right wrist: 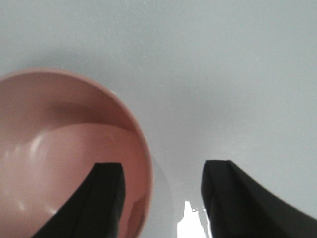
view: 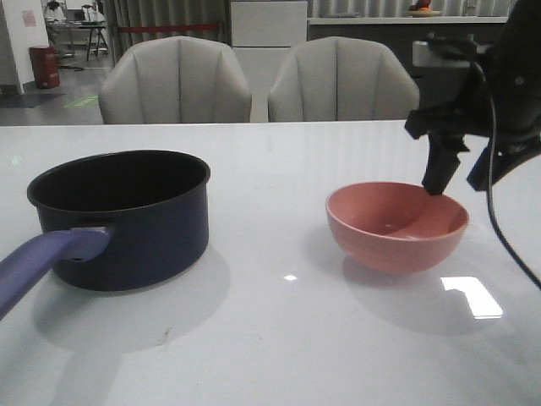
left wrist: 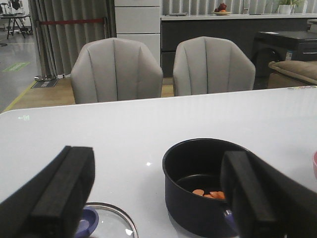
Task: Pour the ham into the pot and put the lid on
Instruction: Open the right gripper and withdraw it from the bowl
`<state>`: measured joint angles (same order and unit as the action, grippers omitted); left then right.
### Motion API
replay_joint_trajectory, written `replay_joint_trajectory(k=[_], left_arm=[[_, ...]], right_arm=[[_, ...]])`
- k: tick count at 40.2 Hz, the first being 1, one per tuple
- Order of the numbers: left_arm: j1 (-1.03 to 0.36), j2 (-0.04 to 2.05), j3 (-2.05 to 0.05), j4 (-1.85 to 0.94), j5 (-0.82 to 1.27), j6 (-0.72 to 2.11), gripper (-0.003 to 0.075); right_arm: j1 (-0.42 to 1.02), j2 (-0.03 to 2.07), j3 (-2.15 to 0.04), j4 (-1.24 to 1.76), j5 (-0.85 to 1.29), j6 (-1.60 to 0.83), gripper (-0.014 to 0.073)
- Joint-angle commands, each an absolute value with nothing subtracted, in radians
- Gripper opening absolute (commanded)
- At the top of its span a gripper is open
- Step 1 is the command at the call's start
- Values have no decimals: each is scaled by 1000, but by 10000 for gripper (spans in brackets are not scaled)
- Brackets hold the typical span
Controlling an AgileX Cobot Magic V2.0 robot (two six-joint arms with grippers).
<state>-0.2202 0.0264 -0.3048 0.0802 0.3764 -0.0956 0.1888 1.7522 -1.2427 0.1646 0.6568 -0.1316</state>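
The thin orange-pink ham slices (left wrist: 210, 194) already lie inside the dark navy round pot (view: 127, 216); the right gripper (right wrist: 161, 198), fingers spread astride the emptied pink bowl's (view: 397, 224) 3 o'clock rim, seems mid-release; the left gripper (left wrist: 153, 198) gapes empty above the glass lid (left wrist: 106, 220), likely next.

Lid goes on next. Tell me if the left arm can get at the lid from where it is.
Probably yes. The lid lies flat on the table beside the pot, just below the open left pincer, and nothing sits between them.
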Motion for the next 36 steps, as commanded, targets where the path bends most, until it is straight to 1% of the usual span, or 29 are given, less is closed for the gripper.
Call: replay_joint_trajectory(k=[1,8,13,24,36], left_arm=[[-227,37,-331,82,301,-97,565],[-227,37,-331,82,301,-97,565],[-227,37,-331,82,301,-97,565],[-227,37,-331,82,298,-97,565],[-227,37,-331,82,294,-97,565]], right_arm=[[202,1614,-1270,154,623,-181,468],[259,1440,-1234,154,560,-207,468],[297,1285,-1145,160,470,-207,468],[310,944,-850,216,230,-204,466],[309,576,-490,248,41,-204,466]])
